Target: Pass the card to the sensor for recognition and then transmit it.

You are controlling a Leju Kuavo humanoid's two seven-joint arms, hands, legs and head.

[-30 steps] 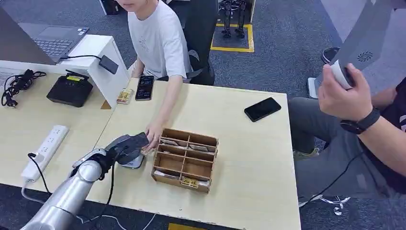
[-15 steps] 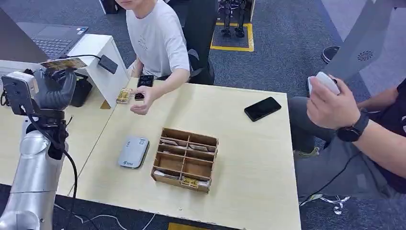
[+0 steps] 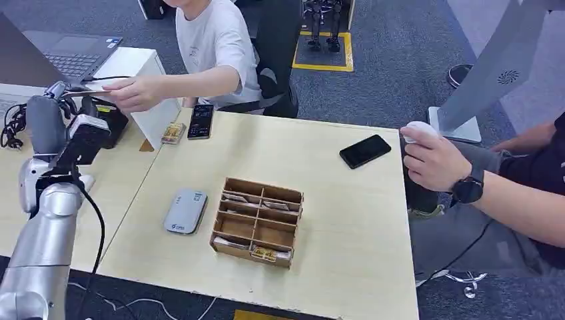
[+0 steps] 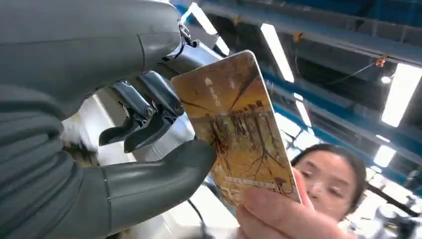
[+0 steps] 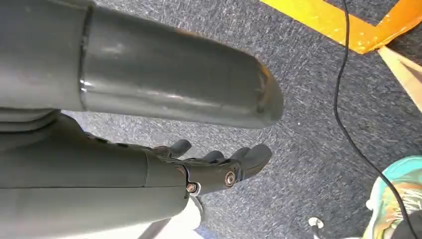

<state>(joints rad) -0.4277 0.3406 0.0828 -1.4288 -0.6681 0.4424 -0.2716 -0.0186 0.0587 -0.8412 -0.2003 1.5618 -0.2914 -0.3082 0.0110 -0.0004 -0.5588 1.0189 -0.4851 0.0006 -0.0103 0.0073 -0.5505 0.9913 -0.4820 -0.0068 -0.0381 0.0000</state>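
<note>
two people point(image 3: 213, 50), two phones point(image 3: 365, 151), one card point(image 4: 239, 129), one sensor point(image 3: 186, 211)

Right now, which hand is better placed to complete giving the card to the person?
The left hand: it holds the card, and the person's hand already touches the card's far end. The right hand hangs over the floor, holding nothing.

The head view looks forward and down from high on the robot onto the table point(image 3: 346, 220), the raised left arm at about nine o'clock. The left wrist view sits close behind the left hand point(image 4: 124, 149) and faces upward to ceiling lights point(image 4: 278, 45); it shares with the head view the card point(image 4: 239, 129) and the person's hand point(image 4: 283, 214) at it. The right wrist view, close behind the right hand point(image 5: 164, 149), looks down at carpet point(image 5: 308, 124).
</note>
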